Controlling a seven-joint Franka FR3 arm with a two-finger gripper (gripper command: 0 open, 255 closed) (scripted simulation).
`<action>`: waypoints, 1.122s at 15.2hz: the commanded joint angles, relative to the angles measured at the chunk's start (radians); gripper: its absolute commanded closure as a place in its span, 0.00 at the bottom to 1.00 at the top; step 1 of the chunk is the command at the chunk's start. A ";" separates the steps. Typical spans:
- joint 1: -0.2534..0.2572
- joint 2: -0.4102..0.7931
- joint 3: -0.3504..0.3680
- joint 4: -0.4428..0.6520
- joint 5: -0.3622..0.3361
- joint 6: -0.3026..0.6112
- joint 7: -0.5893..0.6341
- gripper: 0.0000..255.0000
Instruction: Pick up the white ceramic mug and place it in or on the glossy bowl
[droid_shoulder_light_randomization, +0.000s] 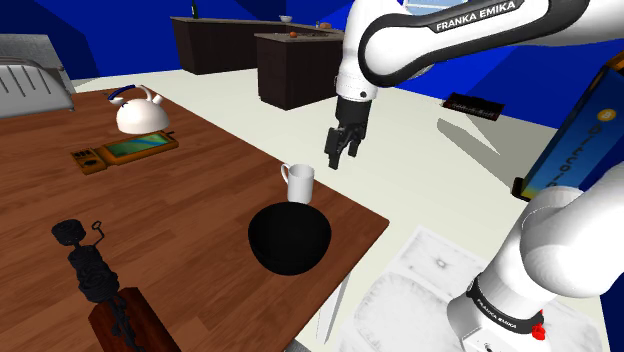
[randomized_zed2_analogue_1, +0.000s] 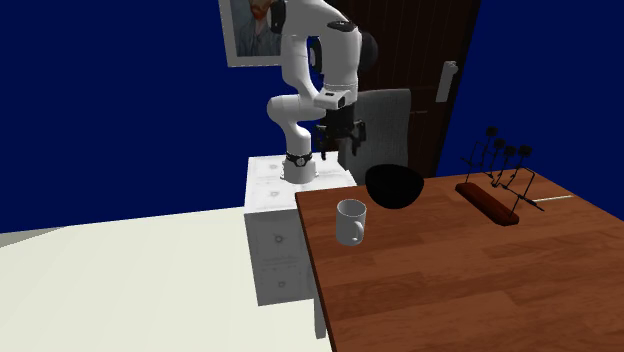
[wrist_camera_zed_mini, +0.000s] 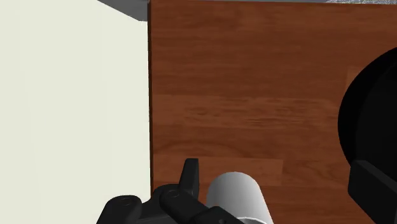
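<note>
Table (droid_shoulder_light_randomization: 200, 170) of brown wood is carrying what you are watching; the white arm (droid_shoulder_light_randomization: 400, 40) is reaching over its near edge from above; the glossy black bowl (droid_shoulder_light_randomization: 289, 238) is sitting close to the table's corner; the white mug (droid_shoulder_light_randomization: 299, 183) is standing upright on the table just beside the bowl, not in it; the black fingers (droid_shoulder_light_randomization: 333, 152) are hanging in the air higher than the mug, spread apart and gripping nothing; in the wrist view you are seeing the mug lying between them, untouched.

White arm (randomized_zed2_analogue_1: 298, 60), dark joints (randomized_zed2_analogue_1: 368, 47), FRANKA EMIKA lettering (droid_shoulder_light_randomization: 475, 18), black end effector (droid_shoulder_light_randomization: 341, 158).
</note>
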 joint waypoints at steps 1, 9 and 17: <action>0.003 0.081 0.012 0.038 -0.010 0.052 -0.001 0.00; 0.018 0.378 0.047 0.206 -0.080 0.212 0.007 0.00; 0.025 0.476 0.050 0.213 -0.107 0.306 0.018 0.00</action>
